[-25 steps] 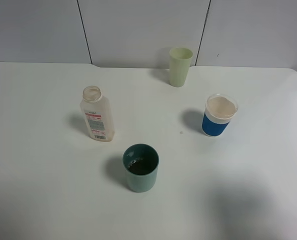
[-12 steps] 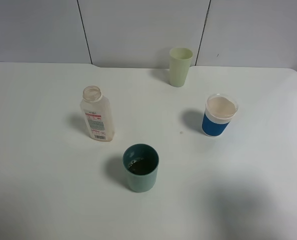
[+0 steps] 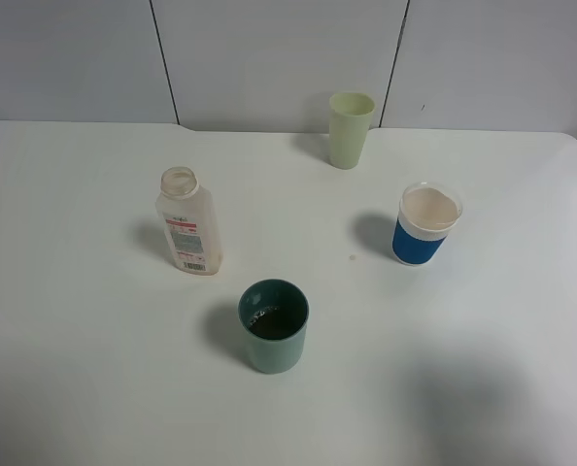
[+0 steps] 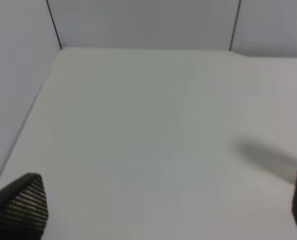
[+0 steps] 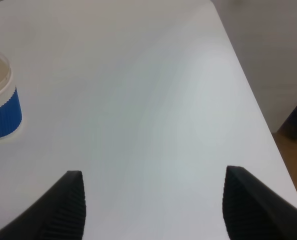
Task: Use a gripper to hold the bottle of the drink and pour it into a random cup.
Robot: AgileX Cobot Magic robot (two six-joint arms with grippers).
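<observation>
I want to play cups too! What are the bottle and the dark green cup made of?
The bottle looks like clear, slightly cloudy plastic with a paper-like white-and-red label; light passes through its walls. The teal-green cup looks like smooth matte plastic: solid colour, thick even rim, no shine like glass.

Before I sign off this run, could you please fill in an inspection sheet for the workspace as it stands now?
Surface: white table, dry as far as seen, one tiny speck near the middle.
Job's things: bottle upright, uncapped, looks emptied; teal cup upright in front of it, dark liquid inside.
Clutter: pale green cup at the back; blue-and-white cup at the right, both upright, apart from the rest.
Grippers: left tool open, holding nothing; right tool open, holding nothing, blue-and-white cup off to its side.
Cables: nothing seen.
Surroundings: grey panelled wall behind the table; floor past the table's right edge.
</observation>
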